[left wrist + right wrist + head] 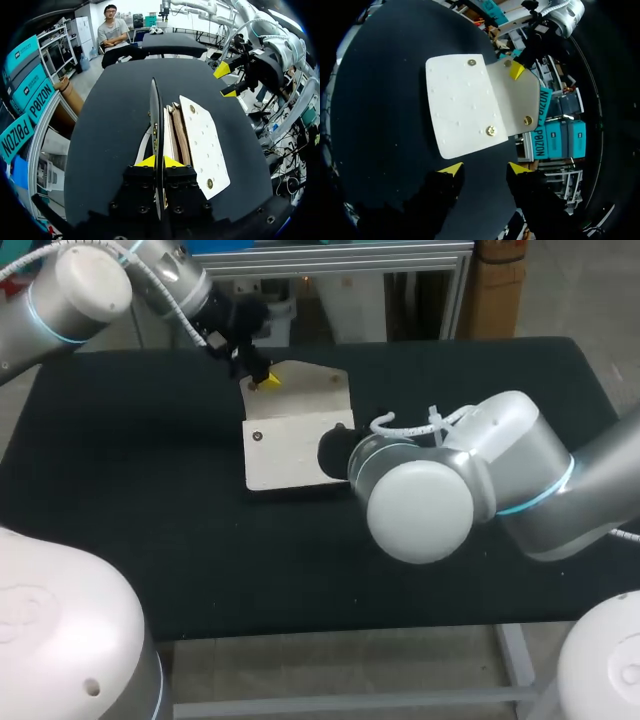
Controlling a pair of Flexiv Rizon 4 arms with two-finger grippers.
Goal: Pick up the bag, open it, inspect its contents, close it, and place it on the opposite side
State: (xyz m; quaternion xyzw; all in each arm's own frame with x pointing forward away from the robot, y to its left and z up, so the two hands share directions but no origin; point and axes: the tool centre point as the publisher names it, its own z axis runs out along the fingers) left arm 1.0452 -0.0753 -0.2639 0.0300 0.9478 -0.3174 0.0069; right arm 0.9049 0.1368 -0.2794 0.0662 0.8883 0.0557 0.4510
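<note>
A cream bag [290, 452] is held up over the black table, and its flap [312, 390] is raised at the far side. My left gripper [159, 162] is shut on the flap [156, 115], which shows edge-on between its yellow tips; the bag's body [202, 140] is beside it with its inner layers showing. In the head view this gripper [262, 380] is at the flap's far left corner. My right gripper [485, 169] is open just short of the bag [465, 105], with only bare table between its fingers. Across the bag, the left wrist view shows that right gripper [226, 80].
The black table [140, 510] stretches wide to the left and front of the bag. My right arm's bulky wrist [420, 510] hangs over the table just right of the bag and hides the bag's right edge in the head view.
</note>
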